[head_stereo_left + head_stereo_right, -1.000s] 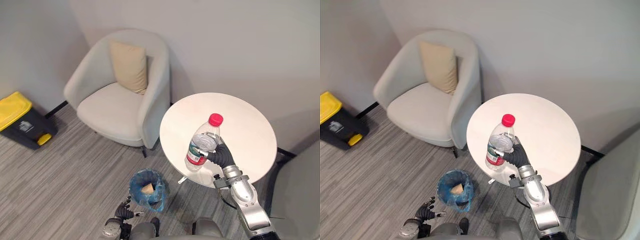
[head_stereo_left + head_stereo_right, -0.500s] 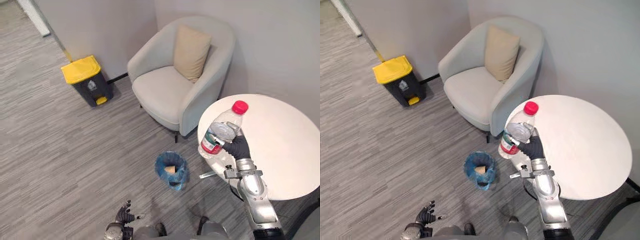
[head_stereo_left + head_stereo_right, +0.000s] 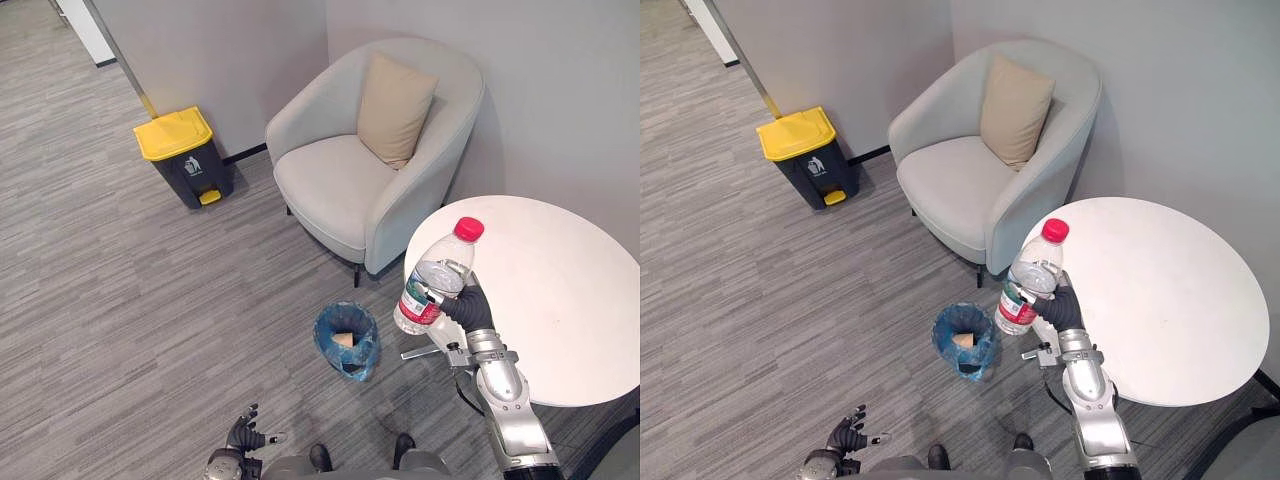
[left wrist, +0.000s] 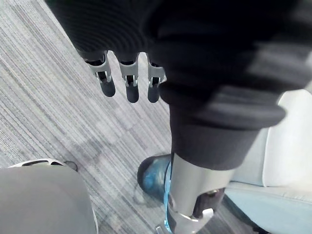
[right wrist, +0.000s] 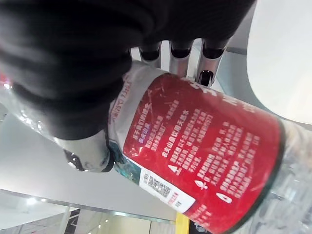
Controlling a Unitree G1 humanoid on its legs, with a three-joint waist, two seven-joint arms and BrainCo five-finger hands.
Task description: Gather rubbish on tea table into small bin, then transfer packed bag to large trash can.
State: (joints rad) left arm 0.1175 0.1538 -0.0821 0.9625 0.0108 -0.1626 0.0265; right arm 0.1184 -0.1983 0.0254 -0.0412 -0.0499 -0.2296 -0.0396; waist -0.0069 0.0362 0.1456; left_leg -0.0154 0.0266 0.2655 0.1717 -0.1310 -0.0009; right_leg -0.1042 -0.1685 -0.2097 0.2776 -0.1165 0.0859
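Grey carpet, round white table (image 3: 560, 300), and my right hand (image 3: 468, 306) still curls round the red-labelled, white-printed bottle (image 3: 430, 285) over the table's edge, blue-bagged small bin (image 3: 345, 338) nearby, left hand (image 3: 243, 434) fingers loose.

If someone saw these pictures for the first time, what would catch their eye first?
The clear bottle with its red cap and label, gripped in the right hand at the edge of the round white table. Next, the small bin lined with a blue bag on the floor beside it, and the yellow-lidded trash can against the wall near the armchair.
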